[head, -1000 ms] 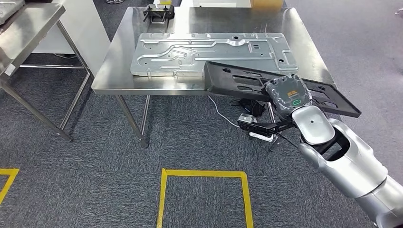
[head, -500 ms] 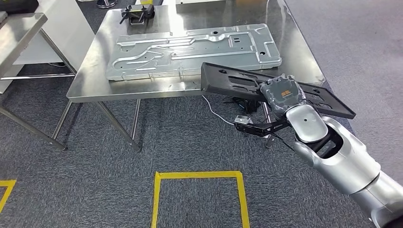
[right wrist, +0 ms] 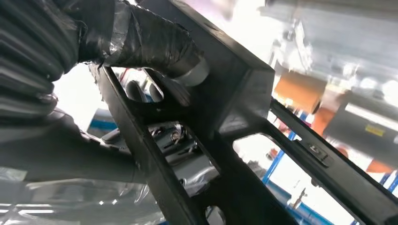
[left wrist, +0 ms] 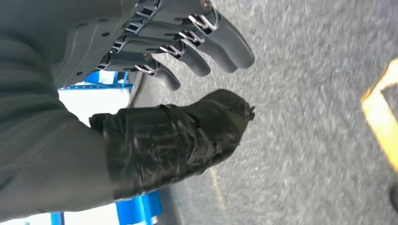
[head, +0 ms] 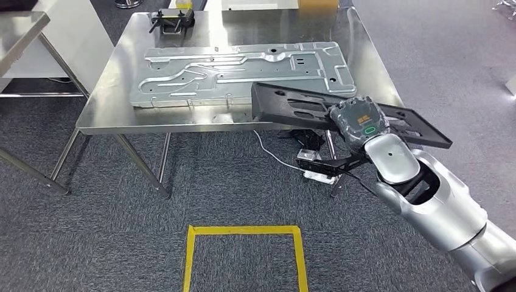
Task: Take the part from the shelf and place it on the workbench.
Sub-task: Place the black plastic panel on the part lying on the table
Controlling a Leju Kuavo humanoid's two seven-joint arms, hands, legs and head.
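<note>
My right hand [head: 360, 124] grips a long flat black plastic part [head: 292, 104] with cut-outs. The part hangs level over the near right edge of the steel workbench [head: 115, 103], its left end above the tabletop and its right end past the table's corner. In the right wrist view the thumb [right wrist: 155, 40] lies over the black part's frame [right wrist: 234, 93] and the fingers wrap underneath. My left hand [left wrist: 155, 89] hangs above grey carpet with its fingers apart and nothing in them.
A large stamped silver metal panel [head: 243, 70] lies across the workbench. A small black fixture [head: 173, 18] stands at the far left of the tabletop. Another steel table [head: 18, 30] is at the left. Yellow floor tape [head: 243, 231] marks a square on the carpet.
The camera has moved a little and the whole scene shifted left and slightly down. The black part, still held by my right hand, is about where it was.
</note>
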